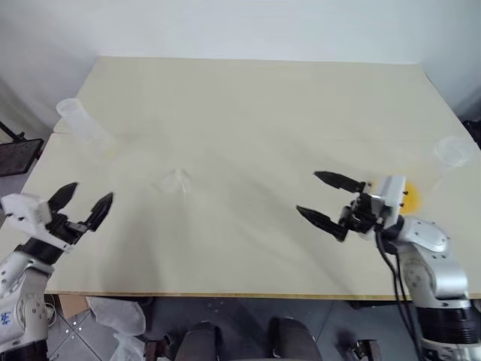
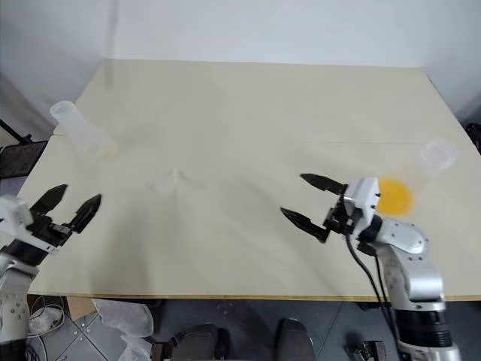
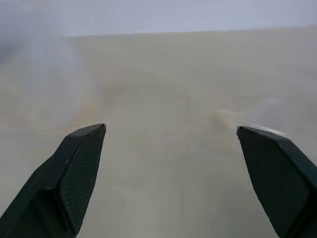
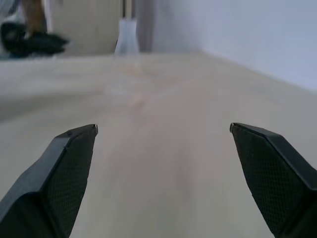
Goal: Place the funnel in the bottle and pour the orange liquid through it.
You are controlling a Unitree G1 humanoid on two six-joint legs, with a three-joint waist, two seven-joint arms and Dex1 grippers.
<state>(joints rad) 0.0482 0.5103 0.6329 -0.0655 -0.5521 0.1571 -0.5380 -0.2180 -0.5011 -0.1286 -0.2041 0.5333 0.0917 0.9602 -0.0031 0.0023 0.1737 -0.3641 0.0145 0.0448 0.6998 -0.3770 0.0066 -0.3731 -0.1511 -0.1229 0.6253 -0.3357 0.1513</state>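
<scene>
Funnel of faint, colourless see-through plastic is found lying on the pale wooden tabletop, near its middle and well apart from both flasks, so nothing has yet been fitted together. Bottle, a clear conical flask with a rimmed narrow neck, is set near the tabletop's left edge. Orange liquid is seen in the broader clear flask at the tabletop's right edge, just behind the right hand. Both that hand and the left hand are held wide and empty above the tabletop's near edge, probably ready for a first reach.
</scene>
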